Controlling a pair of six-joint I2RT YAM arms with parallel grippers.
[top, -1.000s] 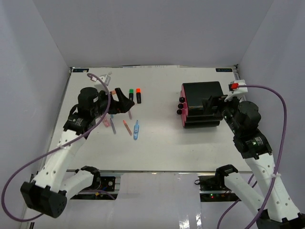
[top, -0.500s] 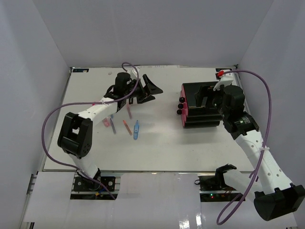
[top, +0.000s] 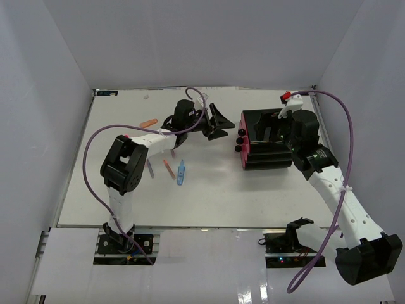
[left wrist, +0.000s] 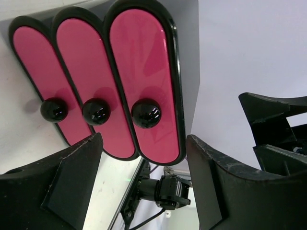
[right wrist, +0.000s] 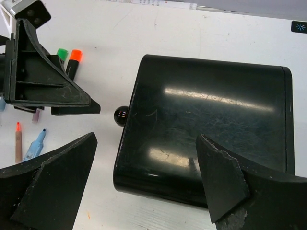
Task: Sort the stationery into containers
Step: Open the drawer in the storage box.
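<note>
The containers are three magenta-pink drawers (left wrist: 144, 81) with round black knobs (left wrist: 146, 113), set in a black cabinet (top: 269, 123). My left gripper (top: 219, 125) faces the drawer fronts, open and a short way off, with nothing between its fingers (left wrist: 62, 177). My right gripper (right wrist: 146, 139) hangs open above the cabinet top (right wrist: 206, 124). Stationery lies left of the cabinet: a salmon pen (top: 149, 122), a light-blue piece (top: 181, 172), thin pens (top: 168, 168), and highlighters with a green cap (right wrist: 62, 53) and an orange cap (right wrist: 75, 56).
The white table (top: 221, 196) ends at grey walls on three sides. My left arm (top: 152, 134) stretches over part of the stationery cluster. A purple cable (top: 345, 126) loops above my right arm.
My left arm has swung right, from over the stationery to the drawer fronts, its jaws narrowing slightly. The right gripper has shifted back over the cabinet top.
</note>
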